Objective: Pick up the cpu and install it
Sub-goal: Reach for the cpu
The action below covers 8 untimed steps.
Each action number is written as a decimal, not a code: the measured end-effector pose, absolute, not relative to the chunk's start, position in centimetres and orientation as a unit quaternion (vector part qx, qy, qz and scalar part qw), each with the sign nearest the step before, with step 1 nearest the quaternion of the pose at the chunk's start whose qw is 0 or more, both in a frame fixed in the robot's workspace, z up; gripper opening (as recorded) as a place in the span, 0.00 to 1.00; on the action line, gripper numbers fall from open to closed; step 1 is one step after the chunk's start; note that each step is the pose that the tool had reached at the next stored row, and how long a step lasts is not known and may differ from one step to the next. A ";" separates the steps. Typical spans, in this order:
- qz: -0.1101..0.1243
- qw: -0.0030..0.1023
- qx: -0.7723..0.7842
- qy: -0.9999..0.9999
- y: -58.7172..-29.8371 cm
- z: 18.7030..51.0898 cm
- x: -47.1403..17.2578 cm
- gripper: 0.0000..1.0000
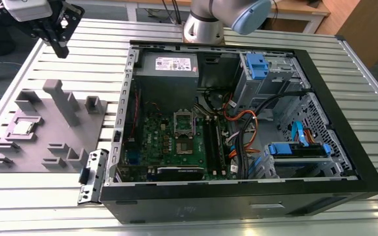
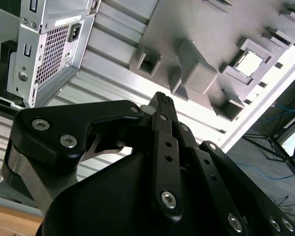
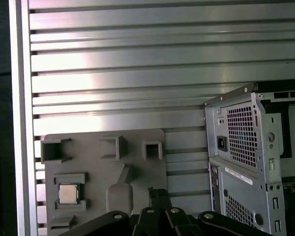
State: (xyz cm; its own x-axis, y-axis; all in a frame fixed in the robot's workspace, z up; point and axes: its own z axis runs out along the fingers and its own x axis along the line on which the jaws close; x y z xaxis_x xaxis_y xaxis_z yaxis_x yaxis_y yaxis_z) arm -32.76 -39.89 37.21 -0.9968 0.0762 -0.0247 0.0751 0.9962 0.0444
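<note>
**Gripper high and empty, cpu in its tray recess**

Gripper (image 1: 60, 50) hung above the slatted tabletop (image 1: 45, 206), fingers pressed together, nothing between them. The cpu (image 1: 23, 128) lay flat in a square recess of the grey plastic tray (image 1: 97, 132), below the gripper and well apart from it. No contact. Both wrist views showed the chip: first wrist view (image 3: 68, 193), second wrist view (image 2: 249, 63). The open PC case (image 1: 346, 98) sat beside the tray. Its motherboard (image 1: 175, 147) and metal-framed socket (image 1: 184, 123) were farther from the gripper than the cpu.

Risks, my read:
- Shut fingers coming down on the chip would press on its top instead of straddling it.
- The tall tray post (image 1: 61, 101) stood near the recess and could snag a finger on approach.
- An off-centre grip could tilt the cpu; seated skewed, it may damage the socket contacts.
- Cables (image 1: 241, 118) beside the socket leave little clearance.
</note>
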 end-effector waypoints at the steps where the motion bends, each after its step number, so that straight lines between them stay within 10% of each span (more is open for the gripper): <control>1: 0.022 0.013 0.038 0.999 -39.9 37.2 -32.8 0.11; 8: 0.022 0.013 0.038 0.999 -39.9 37.2 -32.9 0.11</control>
State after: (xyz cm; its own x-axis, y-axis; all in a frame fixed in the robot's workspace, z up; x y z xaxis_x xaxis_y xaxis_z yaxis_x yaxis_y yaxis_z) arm -32.87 -39.89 37.21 -0.9968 0.0763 -0.0247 0.0752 0.9962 0.0444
